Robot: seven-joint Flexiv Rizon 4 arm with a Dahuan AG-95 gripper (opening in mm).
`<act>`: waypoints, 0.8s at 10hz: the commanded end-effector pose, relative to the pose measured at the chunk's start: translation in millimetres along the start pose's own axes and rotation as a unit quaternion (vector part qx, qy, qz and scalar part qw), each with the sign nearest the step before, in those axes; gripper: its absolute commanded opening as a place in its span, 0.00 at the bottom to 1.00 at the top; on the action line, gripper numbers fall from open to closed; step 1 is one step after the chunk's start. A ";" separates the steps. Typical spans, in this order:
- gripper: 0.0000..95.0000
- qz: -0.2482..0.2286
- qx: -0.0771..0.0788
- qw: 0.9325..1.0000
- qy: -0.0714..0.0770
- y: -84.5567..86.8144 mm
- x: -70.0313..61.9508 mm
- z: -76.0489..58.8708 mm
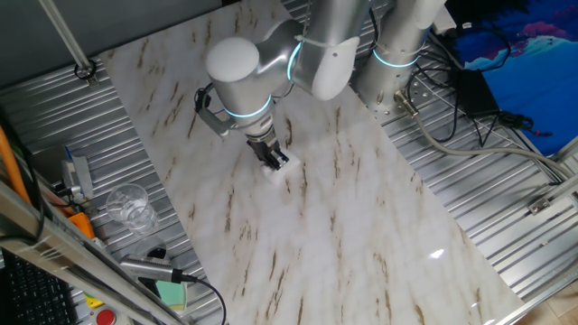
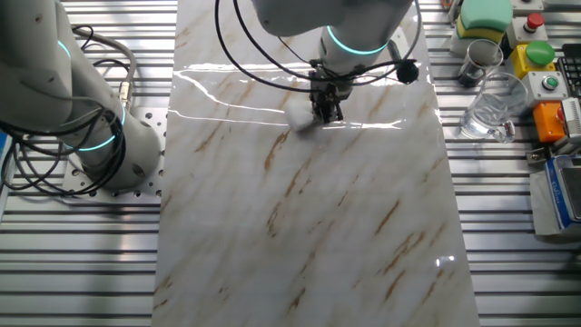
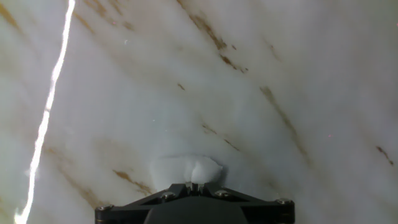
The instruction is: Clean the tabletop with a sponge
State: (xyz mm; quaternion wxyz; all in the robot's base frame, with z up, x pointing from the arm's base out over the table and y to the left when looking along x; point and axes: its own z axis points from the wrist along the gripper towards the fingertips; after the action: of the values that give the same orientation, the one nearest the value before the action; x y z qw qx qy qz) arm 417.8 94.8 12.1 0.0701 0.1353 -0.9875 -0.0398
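The tabletop (image 1: 343, 226) is a long white marble-look slab with brown veins, filling the hand view (image 3: 298, 74) and lying lengthwise in the other fixed view (image 2: 318, 227). The sponge (image 3: 186, 169) is a small white soft lump pinched between the fingers and pressed down on the slab. It also shows as a white bit at the fingertips (image 1: 279, 165). My gripper (image 1: 275, 161) points down over the slab's upper middle, shut on the sponge; in the other fixed view the gripper (image 2: 327, 113) hides most of it.
Ribbed grey metal surrounds the slab. A clear glass (image 1: 129, 207) and a green block (image 1: 170, 292) lie left of it; the same glass (image 2: 495, 111), a green block (image 2: 484, 15) and button boxes (image 2: 536, 54) stand at the right. Cables and the arm base (image 2: 82, 136) sit nearby.
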 end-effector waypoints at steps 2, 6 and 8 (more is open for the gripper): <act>0.00 -0.020 0.023 0.999 -0.012 -12.7 7.6 -5.0; 0.00 -0.056 0.024 0.998 -0.018 -64.0 35.8 -12.6; 0.00 -0.078 0.026 0.996 -0.019 -86.0 37.3 -14.7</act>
State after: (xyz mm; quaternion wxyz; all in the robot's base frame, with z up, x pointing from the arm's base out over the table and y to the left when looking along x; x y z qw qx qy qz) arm 405.5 2.1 22.6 0.0446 0.2097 -0.9765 -0.0209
